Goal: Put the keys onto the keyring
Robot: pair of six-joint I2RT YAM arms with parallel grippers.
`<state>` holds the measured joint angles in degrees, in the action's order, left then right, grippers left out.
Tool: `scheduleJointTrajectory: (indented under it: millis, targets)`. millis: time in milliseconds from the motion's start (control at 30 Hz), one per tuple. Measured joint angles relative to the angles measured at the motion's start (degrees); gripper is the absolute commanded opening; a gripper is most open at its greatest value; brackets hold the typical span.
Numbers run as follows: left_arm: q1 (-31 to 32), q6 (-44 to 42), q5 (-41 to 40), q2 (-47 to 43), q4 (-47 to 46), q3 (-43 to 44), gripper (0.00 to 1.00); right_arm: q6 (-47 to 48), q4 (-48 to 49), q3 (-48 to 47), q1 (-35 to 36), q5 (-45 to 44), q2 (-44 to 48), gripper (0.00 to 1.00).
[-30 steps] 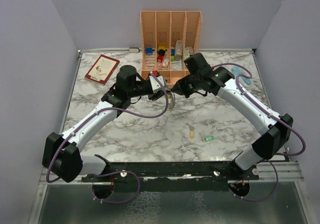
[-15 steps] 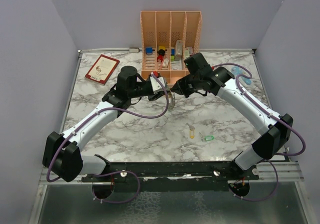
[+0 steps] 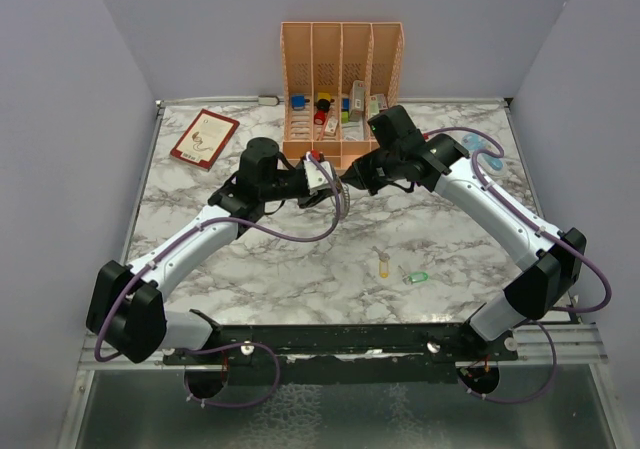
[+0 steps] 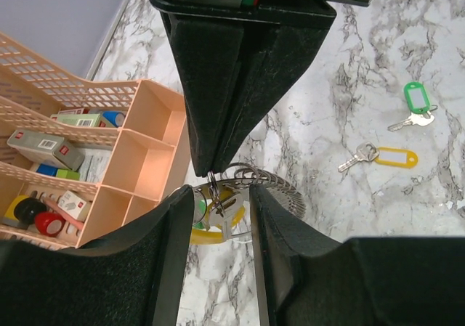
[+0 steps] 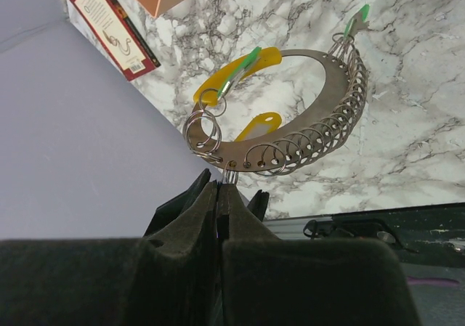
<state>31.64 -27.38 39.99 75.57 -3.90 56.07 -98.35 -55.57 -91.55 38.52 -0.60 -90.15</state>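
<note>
The keyring (image 5: 320, 133) is a big curved silver band lined with small split rings, hanging in the air. My right gripper (image 5: 224, 186) is shut on one of those small rings. Yellow-headed keys (image 5: 240, 72) and a green one (image 5: 361, 14) hang from the keyring. My left gripper (image 4: 221, 195) is open, its fingers (image 4: 167, 224) on either side of a silver key blade (image 4: 227, 213) and yellow head (image 4: 203, 233) under the keyring (image 4: 272, 184), apparently not touching them. Two loose keys lie on the table, one green (image 4: 415, 97) and one yellow (image 4: 396, 157). In the top view both grippers meet at the keyring (image 3: 343, 199).
A peach slotted organiser (image 3: 342, 69) with small coloured items stands right behind the grippers. A red book (image 3: 204, 137) lies at the back left and a pale blue object (image 3: 485, 149) at the back right. The loose yellow key (image 3: 382, 262) and green key (image 3: 415, 277) lie nearer the front.
My left gripper has lowered slightly, closer around the hanging keys, and its jaws have narrowed. The right gripper and keyring have stayed put.
</note>
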Motion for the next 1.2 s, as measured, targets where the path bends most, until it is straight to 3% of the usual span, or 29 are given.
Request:
scheduleJointTrajectory:
  millis: [233, 533, 667, 767, 833, 1100, 1200]
  targets:
    - [0.24, -0.55, -0.37, 0.94, -0.74, -0.46, 0.3, -0.02, 0.37, 0.0, 0.0, 0.13, 0.0, 0.01]
    - [0.31, -0.83, -1.11, 1.18, -1.86, -0.55, 0.28, -0.37, 0.72, 0.48, 0.0, 0.46, 0.04, 0.01]
    - [0.33, -0.87, -1.42, 1.18, -2.16, -0.55, 0.19, -0.42, 1.14, 1.27, 0.0, 0.98, 0.04, 0.01]
    - [0.37, -0.96, -1.51, 1.18, -2.19, -0.55, 0.04, -0.46, 1.27, 1.4, 0.0, 1.27, 0.04, 0.01]
    - [0.37, -1.03, -1.51, 1.18, -2.14, -0.55, 0.0, -0.48, 1.62, 1.38, 0.0, 1.33, 0.07, 0.01]
    - [0.37, -1.57, -1.51, 1.18, -1.97, -0.55, 0.0, -0.57, 1.73, 1.4, -0.02, 1.31, 0.07, 0.01]
    - [0.37, -2.51, -1.49, 1.18, -1.31, -0.52, 0.0, 0.15, 3.3, 2.84, -0.02, 1.33, 0.57, 0.1]
